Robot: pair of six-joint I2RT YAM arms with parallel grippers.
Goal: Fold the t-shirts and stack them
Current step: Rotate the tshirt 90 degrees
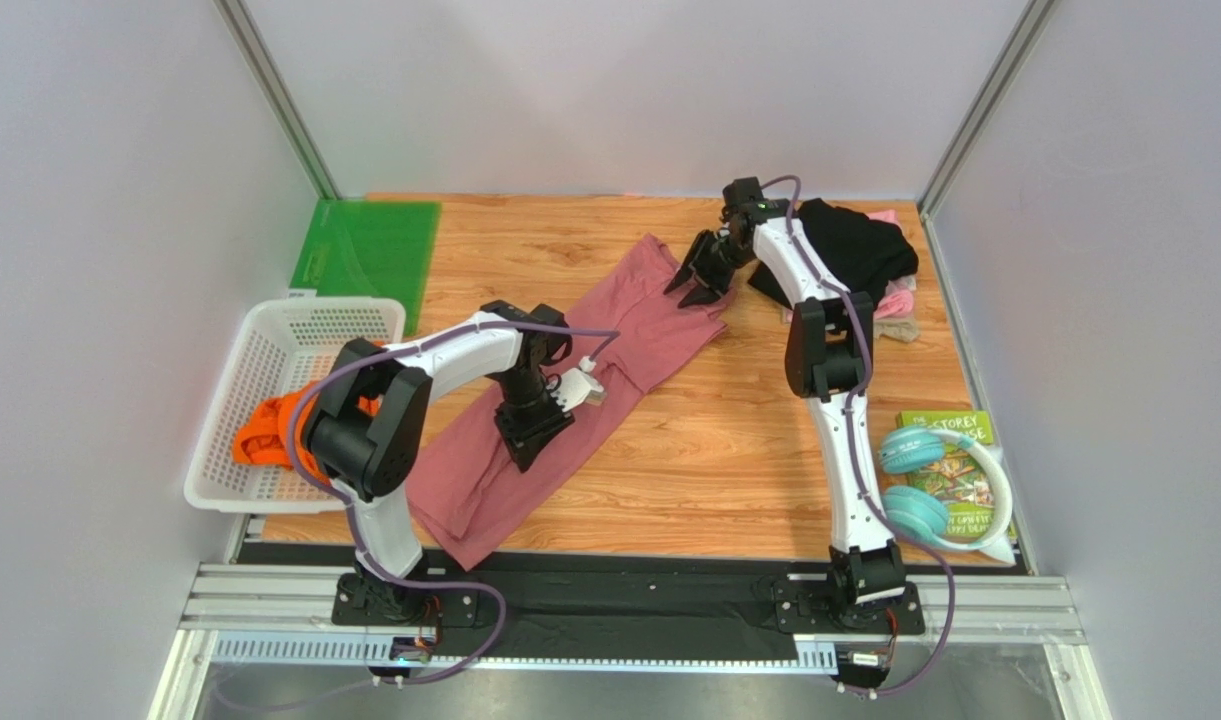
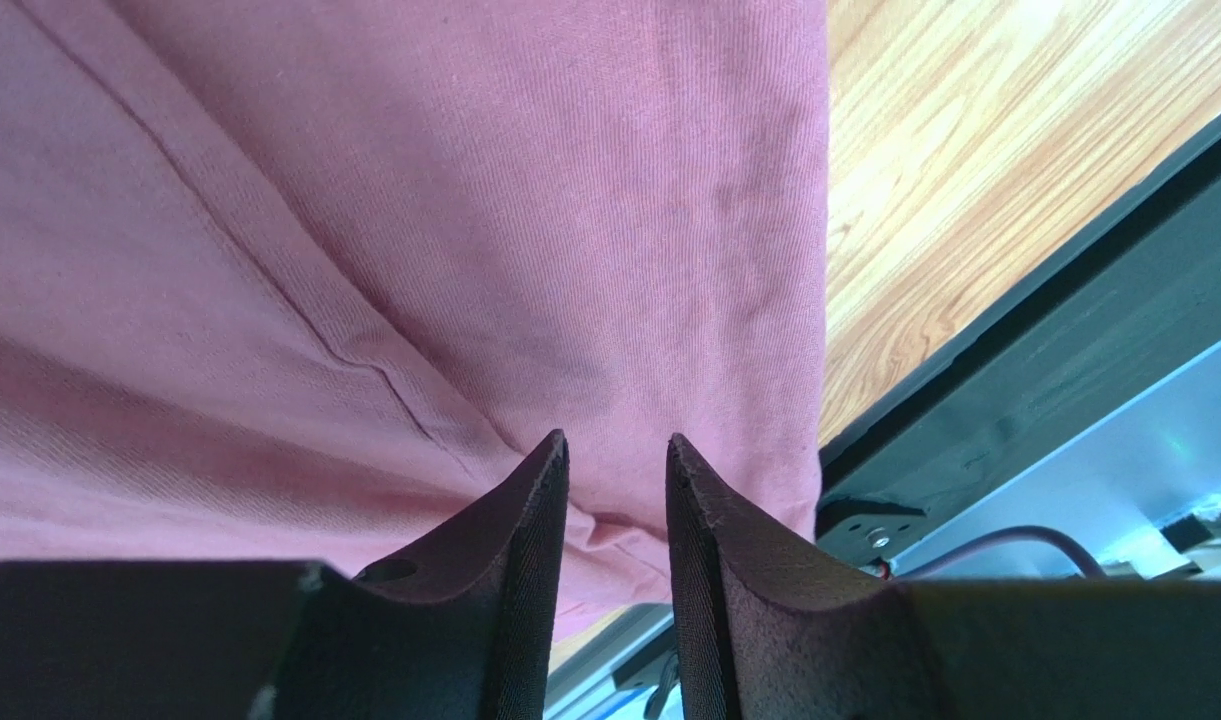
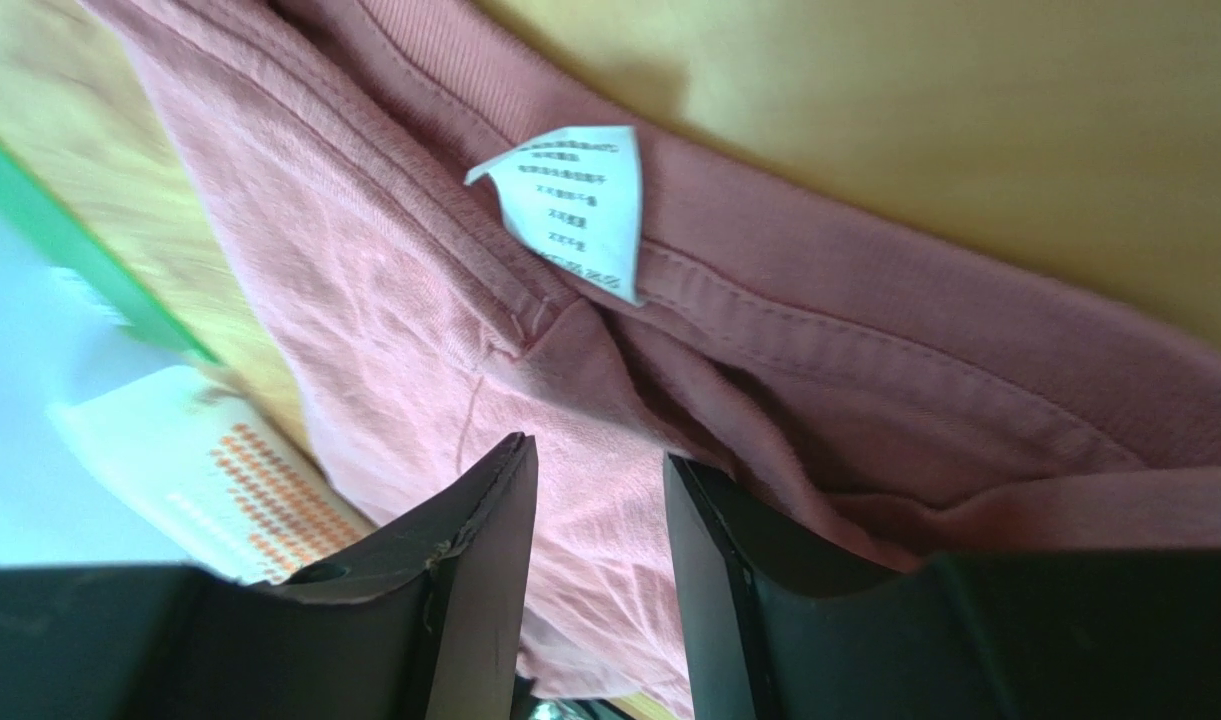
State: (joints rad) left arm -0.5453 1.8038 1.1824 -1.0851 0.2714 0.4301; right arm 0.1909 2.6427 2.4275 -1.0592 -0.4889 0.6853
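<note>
The large dusty-rose t-shirt [image 1: 571,390] lies stretched out diagonally across the wooden table. My left gripper [image 1: 531,435] hovers low over its lower half, and in the left wrist view the gripper [image 2: 616,446] stands open, its tips just above the rose cloth [image 2: 421,225]. My right gripper [image 1: 703,282] is at the shirt's far end; in the right wrist view it [image 3: 598,453] is open over the collar area, near the white neck label [image 3: 571,203]. A black t-shirt [image 1: 857,243] and a pale pink one [image 1: 897,300] are heaped at the back right. An orange t-shirt [image 1: 268,431] hangs in the basket.
A white mesh basket [image 1: 308,338] sits at the table's left edge, with a green sheet [image 1: 368,248] behind it. Teal headphones [image 1: 917,480] and a book [image 1: 962,450] lie at the right front. A black rail [image 2: 1052,330] borders the table's near edge.
</note>
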